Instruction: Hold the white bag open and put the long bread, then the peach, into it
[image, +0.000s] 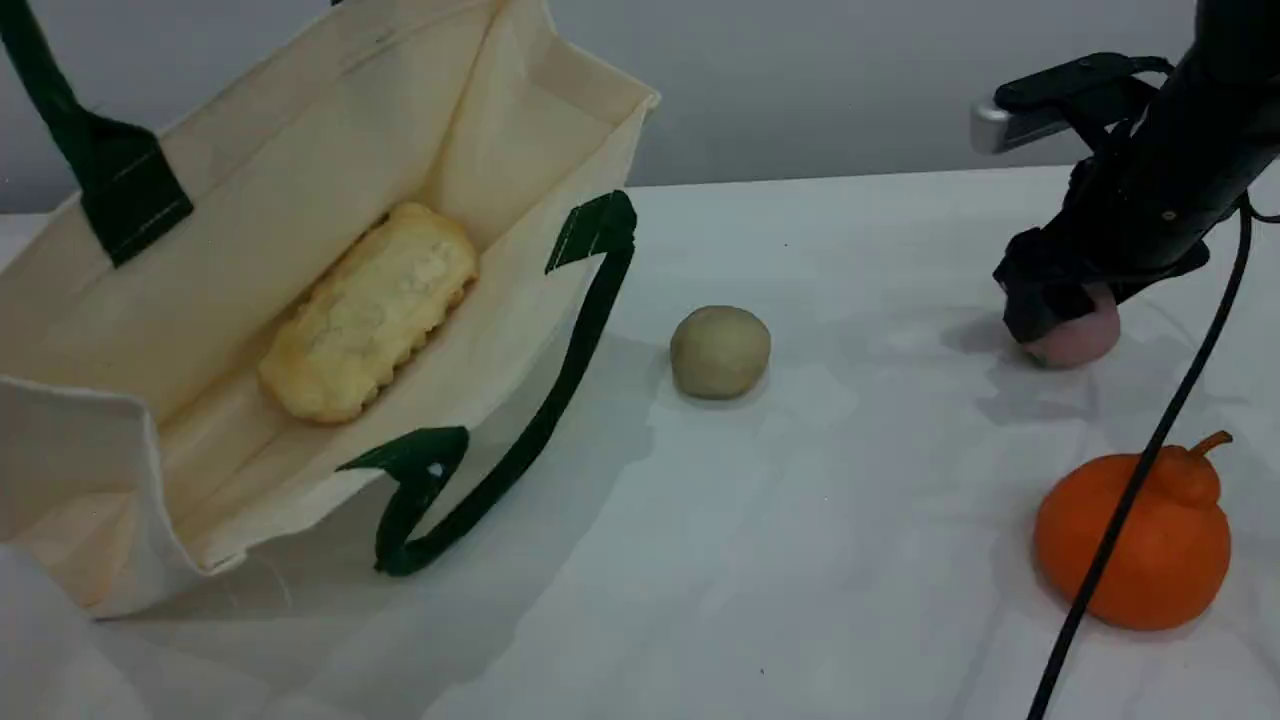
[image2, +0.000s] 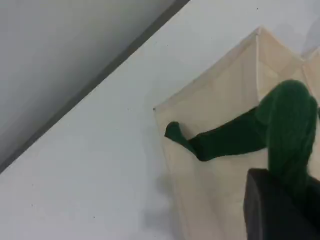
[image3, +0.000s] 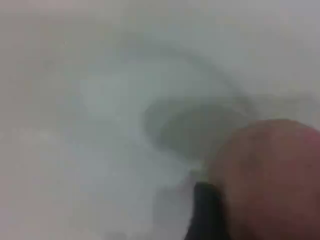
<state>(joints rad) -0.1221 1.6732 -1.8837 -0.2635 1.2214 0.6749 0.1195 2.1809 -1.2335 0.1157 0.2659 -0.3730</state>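
Observation:
The white bag (image: 300, 170) lies open on the left of the table, with the long bread (image: 370, 310) inside on its lower wall. One green handle (image: 60, 110) rises out of the top left. In the left wrist view my left gripper (image2: 285, 200) is shut on that green handle (image2: 225, 140), above the bag's cream side (image2: 220, 85). At the far right the pale pink peach (image: 1080, 340) rests on the table. My right gripper (image: 1050, 310) sits down over it, jaws either side. One dark fingertip (image3: 207, 210) lies against the peach (image3: 270, 175); a firm grip cannot be seen.
A beige-tan ball (image: 720, 350) sits mid-table between bag and peach. A large orange stemmed fruit (image: 1135, 540) stands at the front right, with the right arm's black cable (image: 1150, 460) running across it. The bag's other green handle (image: 560, 400) hangs slack from the rim.

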